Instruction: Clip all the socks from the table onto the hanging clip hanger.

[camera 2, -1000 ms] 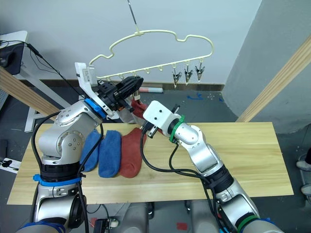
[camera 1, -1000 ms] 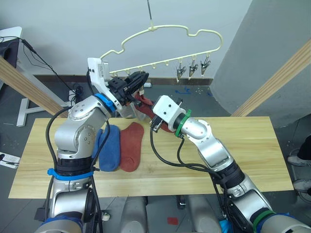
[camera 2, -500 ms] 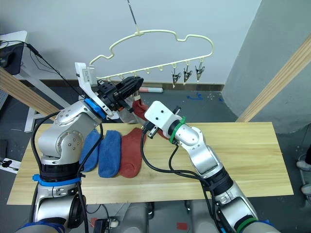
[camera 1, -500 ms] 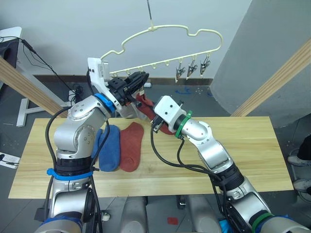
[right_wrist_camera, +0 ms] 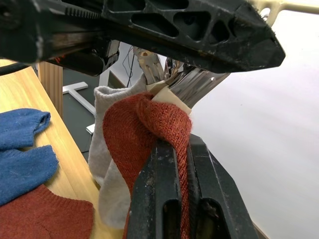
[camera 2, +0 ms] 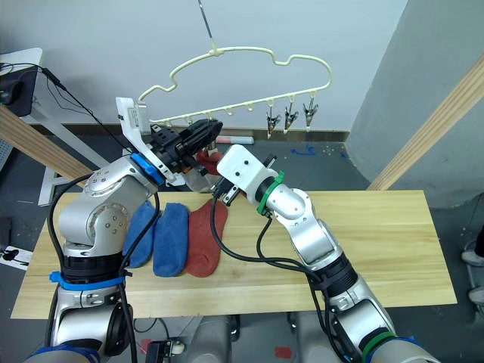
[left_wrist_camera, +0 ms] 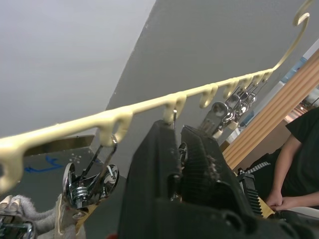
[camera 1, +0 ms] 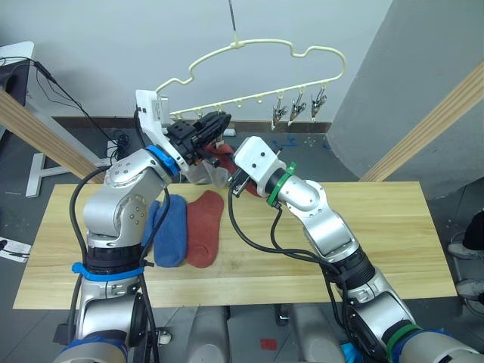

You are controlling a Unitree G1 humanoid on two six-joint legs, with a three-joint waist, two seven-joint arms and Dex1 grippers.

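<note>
Now: red sock meets clip

Head view: left gripper (camera 1: 219,121) pinches a clip (left_wrist_camera: 177,149) on the clip hanger (camera 1: 265,47), presumably spreading it; three clips hang free beyond; right wrist view: right gripper (right_wrist_camera: 182,149), clamped on a rust-red sock (right_wrist_camera: 149,124), lifts its cuff there; three socks (camera 1: 185,227) wait on the table (camera 1: 378,227).

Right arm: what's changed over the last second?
The right gripper, shut on the red sock, has risen and moved toward the robot's left, bringing the sock's top up to the clip that the left gripper pinches. The left arm, the hanger, and the two blue socks and other red sock on the table stayed put.
</note>
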